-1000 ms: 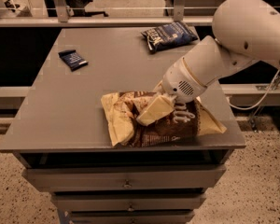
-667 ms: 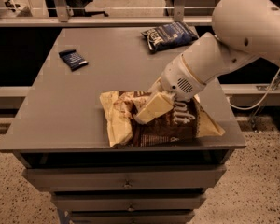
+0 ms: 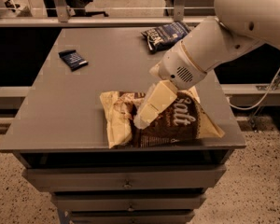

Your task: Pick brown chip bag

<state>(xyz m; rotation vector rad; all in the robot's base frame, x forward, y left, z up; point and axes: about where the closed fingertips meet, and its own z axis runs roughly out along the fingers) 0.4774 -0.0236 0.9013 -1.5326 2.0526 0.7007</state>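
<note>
White "alt" lettering stands on the brown chip bag [image 3: 177,125], just beside the pincer [image 3: 143,119]

The robot's arm [image 3: 210,43] is a thick, smooth, off-white tube with a thin tan ring around it, coming from a large rounded shell [image 3: 256,8] at the upper right of the frame. It ends in a cylindrical wrist [image 3: 172,66] with a small patch of dark vent holes [image 3: 183,73] on its face. The pincer [image 3: 147,113], just below and left of the wrist near the frame's middle, is a cream, blocky, square-edged piece with a paler tip.
</note>
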